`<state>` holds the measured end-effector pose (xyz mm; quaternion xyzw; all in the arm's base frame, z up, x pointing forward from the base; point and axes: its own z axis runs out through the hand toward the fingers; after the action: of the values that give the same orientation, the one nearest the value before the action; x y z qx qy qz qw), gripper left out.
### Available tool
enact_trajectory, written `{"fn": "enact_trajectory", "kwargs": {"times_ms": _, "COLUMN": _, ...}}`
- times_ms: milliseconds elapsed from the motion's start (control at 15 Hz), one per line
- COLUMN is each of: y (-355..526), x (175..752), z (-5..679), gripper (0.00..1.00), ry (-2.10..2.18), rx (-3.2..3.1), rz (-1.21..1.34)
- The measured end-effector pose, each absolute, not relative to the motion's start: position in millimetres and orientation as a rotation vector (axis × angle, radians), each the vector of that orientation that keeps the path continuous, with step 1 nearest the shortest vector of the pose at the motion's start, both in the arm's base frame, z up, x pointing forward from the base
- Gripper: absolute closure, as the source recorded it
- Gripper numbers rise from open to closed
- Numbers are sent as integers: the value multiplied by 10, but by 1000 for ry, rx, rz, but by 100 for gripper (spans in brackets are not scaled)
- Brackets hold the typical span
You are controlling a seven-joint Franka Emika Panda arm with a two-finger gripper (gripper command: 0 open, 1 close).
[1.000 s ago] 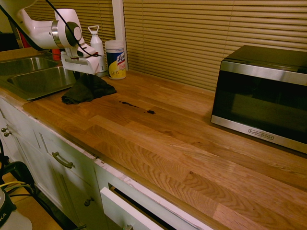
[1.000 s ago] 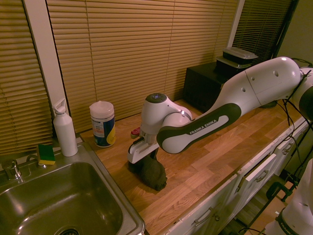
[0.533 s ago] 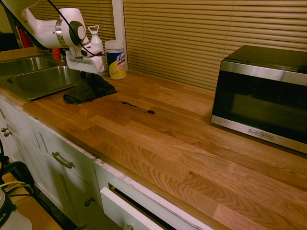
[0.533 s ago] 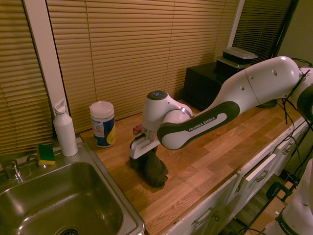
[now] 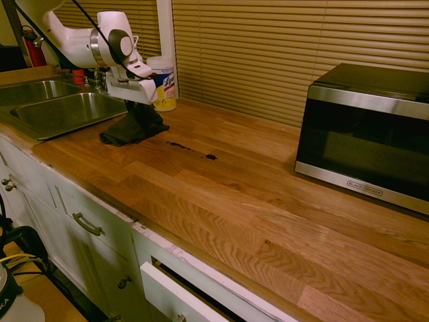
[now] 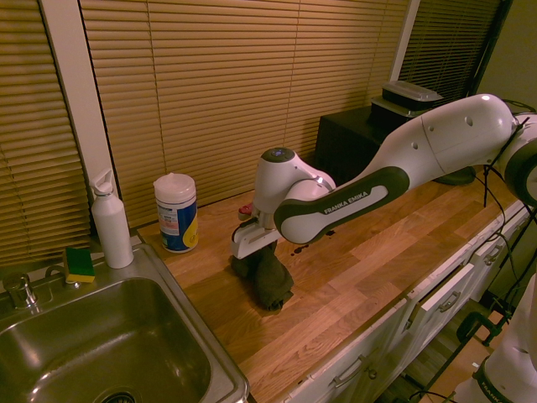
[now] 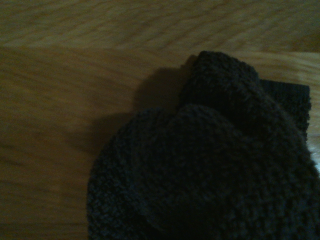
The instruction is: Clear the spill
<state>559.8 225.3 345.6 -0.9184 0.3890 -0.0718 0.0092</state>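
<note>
Warm dim light; closed beige slatted blinds (image 5: pixel 268 54) behind butcher-block wooden countertop (image 5: pixel 268 221), white cabinet drawers (image 5: pixel 87 221) below.

The white arm's gripper (image 5: pixel 139 107) had its fingertips buried in the bunched dark grey-black knitted cloth (image 5: pixel 133 126), the thin dark liquid streak (image 6: pixel 295 249) was mostly hidden behind the arm in the second exterior view, and the steel sink (image 6: pixel 126 353) was cut off by that picture's edge.
</note>
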Motion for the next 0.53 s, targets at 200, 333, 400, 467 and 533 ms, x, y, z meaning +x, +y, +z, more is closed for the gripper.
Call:
{"fn": "enact_trajectory", "kwargs": {"times_ms": 200, "y": 1951, "x": 5685, "z": 3460, "gripper": 100, "ry": 1257, "rx": -2845, "rz": -221}}
{"fn": "enact_trajectory", "kwargs": {"times_ms": 333, "y": 1738, "x": 5715, "z": 3458, "gripper": 100, "ry": 1285, "rx": -2825, "rz": -219}}
{"fn": "enact_trajectory", "kwargs": {"times_ms": 400, "y": 1632, "x": 5721, "z": 3458, "gripper": 100, "ry": 1296, "rx": -2813, "rz": -219}}
{"fn": "enact_trajectory", "kwargs": {"times_ms": 467, "y": 1513, "x": 5724, "z": 3459, "gripper": 100, "ry": 1307, "rx": -2808, "rz": -220}}
{"fn": "enact_trajectory", "kwargs": {"times_ms": 533, "y": 1409, "x": 5717, "z": 3457, "gripper": 100, "ry": 1319, "rx": -2802, "rz": -224}}
